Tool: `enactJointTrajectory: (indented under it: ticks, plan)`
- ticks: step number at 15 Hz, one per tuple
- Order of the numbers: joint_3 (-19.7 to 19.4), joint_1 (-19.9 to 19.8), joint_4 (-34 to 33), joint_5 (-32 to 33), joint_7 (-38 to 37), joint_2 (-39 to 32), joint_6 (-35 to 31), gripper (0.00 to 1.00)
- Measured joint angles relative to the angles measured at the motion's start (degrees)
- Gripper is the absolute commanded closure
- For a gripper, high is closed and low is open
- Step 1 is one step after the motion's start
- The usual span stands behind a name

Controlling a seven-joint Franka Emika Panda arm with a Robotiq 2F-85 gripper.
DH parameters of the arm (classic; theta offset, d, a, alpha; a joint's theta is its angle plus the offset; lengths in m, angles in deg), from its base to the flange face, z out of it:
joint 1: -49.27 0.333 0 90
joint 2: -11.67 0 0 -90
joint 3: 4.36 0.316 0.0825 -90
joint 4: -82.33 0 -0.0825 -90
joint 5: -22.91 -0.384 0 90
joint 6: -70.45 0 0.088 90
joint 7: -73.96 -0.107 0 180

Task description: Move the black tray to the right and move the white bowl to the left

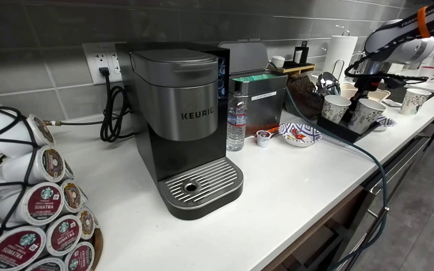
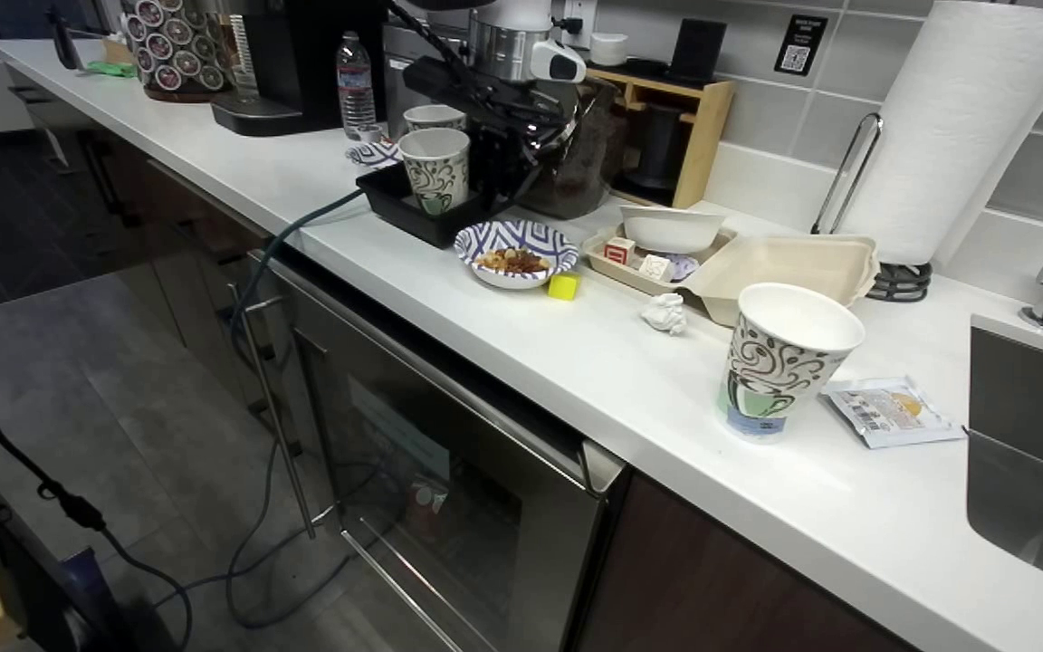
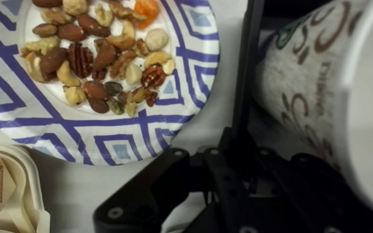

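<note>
The black tray is on the counter and holds two paper cups. My gripper reaches down at its rim. In the wrist view the gripper looks shut on the tray's dark rim, a cup beside it. A white bowl with blue pattern and mixed nuts sits close beside the gripped side. A similar bowl with red wrapped pieces sits on the tray's other side. I cannot tell which one is the task's bowl.
A blue-green cable runs past the tray's front. An open takeout container, a yellow cube and crumpled paper lie near the nut bowl. A dark round jar, a bottle and a coffee maker stand nearby.
</note>
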Motion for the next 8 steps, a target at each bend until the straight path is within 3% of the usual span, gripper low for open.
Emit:
enactJointTrajectory:
  ticks: [8]
  plan:
    - [0.1,0.7,1.6,3.8,3.9,0.1,0.0,0.98]
